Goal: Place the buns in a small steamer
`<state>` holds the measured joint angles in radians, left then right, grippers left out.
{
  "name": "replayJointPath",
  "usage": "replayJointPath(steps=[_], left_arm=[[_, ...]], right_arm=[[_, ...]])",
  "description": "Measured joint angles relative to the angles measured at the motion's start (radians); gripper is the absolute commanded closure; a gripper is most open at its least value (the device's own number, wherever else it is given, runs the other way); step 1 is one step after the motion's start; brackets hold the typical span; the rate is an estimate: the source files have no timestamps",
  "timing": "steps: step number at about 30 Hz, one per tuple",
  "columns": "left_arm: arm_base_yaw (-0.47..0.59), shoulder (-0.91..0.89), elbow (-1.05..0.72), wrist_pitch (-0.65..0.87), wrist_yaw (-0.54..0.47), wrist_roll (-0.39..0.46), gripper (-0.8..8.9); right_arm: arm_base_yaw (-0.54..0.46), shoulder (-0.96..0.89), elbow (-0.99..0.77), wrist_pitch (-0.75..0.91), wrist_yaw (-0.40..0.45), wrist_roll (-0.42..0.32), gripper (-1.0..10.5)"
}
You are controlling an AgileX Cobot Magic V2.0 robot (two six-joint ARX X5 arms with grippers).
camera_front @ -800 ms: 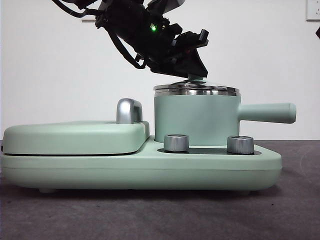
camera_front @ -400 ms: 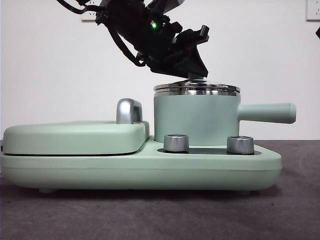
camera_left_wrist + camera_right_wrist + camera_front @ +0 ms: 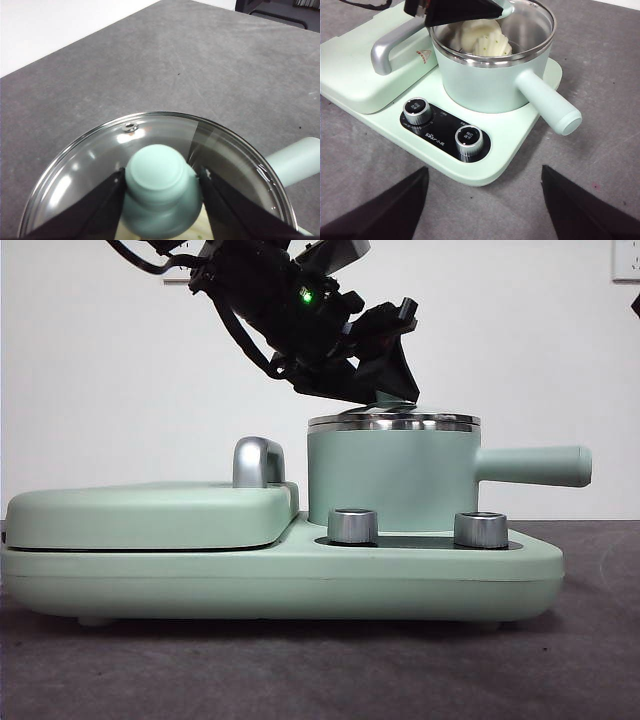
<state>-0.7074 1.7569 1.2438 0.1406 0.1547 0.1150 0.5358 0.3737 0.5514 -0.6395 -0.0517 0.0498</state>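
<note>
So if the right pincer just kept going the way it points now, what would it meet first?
Most likely the cooker base, around the two dials in front of the steamer. The right pincer hangs open and aims down at that spot; depth is hard to judge.

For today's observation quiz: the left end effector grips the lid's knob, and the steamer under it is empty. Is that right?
Not quite. The left end effector has let go of the lid's knob, and the steamer is not empty: the right wrist view shows a ridged bun inside it, seen through the glass.
</note>
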Motion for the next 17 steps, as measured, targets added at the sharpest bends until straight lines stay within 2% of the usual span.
replayJointPath(steps=[4, 9, 17], left_arm=[[0.000, -0.043, -0.005, -0.063, -0.002, -0.024, 5.53], [0.019, -0.195, -0.007, -0.172, -0.002, -0.081, 5.53], [0.075, -0.396, -0.007, -0.484, -0.002, -0.181, 5.54]], right_arm=[[0.000, 0.000, 0.000, 0.000, 0.000, 0.000, 6.0], [0.000, 0.000, 0.000, 0.000, 0.000, 0.000, 6.0], [0.000, 0.010, 0.000, 0.000, -0.031, 0.000, 6.0]])
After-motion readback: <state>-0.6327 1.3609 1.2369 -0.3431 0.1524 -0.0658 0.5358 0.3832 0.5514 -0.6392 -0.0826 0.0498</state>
